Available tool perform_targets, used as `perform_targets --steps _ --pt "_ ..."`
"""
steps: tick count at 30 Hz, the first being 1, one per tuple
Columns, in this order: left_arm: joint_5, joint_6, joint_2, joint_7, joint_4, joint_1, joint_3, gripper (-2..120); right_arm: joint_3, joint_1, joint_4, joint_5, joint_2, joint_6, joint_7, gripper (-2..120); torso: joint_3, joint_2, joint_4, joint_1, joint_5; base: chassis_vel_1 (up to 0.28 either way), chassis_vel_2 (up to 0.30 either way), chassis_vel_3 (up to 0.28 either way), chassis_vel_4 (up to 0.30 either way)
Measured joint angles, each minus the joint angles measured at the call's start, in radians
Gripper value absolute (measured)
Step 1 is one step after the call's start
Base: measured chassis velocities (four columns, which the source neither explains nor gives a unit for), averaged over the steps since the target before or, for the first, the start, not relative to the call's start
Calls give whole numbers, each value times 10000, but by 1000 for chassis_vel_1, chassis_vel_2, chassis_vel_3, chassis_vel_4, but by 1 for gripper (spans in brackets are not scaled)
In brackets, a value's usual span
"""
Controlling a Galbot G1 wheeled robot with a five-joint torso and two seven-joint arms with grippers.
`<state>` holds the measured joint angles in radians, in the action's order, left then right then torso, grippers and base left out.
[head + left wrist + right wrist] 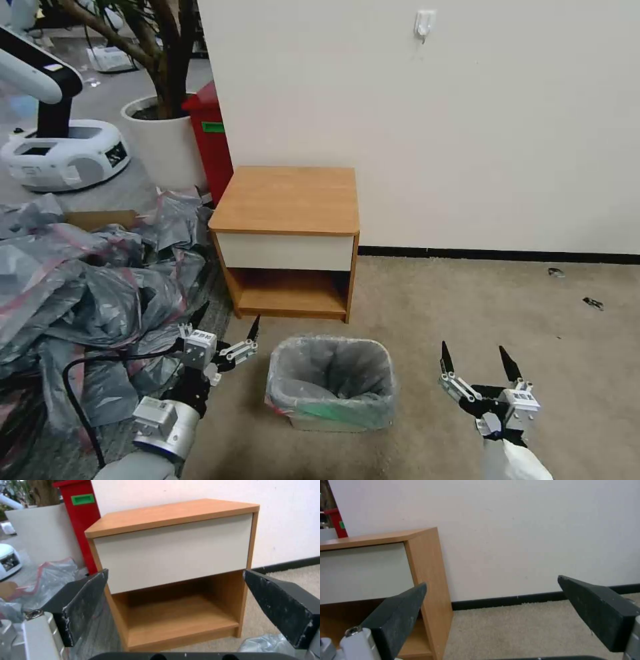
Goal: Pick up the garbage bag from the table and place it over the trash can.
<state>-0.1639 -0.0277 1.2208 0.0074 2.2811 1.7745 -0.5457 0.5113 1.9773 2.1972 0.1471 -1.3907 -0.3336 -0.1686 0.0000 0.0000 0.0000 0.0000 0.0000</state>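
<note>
The garbage bag (320,365) lines the trash can (313,423). Its silvery-grey plastic is folded over the rim, and a corner of it shows in the left wrist view (266,642). The trash can stands on the carpet just in front of the table (287,200). The table top (173,515) is bare, and its side panel (426,555) appears in the right wrist view. My left gripper (227,320) (175,572) hovers open to the left of the can, holding nothing. To the can's right, my right gripper (474,349) (491,581) is open and empty.
A big heap of grey bags (87,287) covers the floor on the left. Behind the heap stand a tall red bin (213,140), a white planter (160,140) and another robot's base (67,150). The wall runs close behind the table. Open carpet with small scraps (592,303) lies to the right.
</note>
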Motion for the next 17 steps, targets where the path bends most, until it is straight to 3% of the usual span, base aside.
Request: perform_targets --steps 17 --pt "-31 -20 1 -27 -12 -9 17 100 -3 -7 -1 3 6 26 0 100 0 0 0 0 0 0 0 0 0"
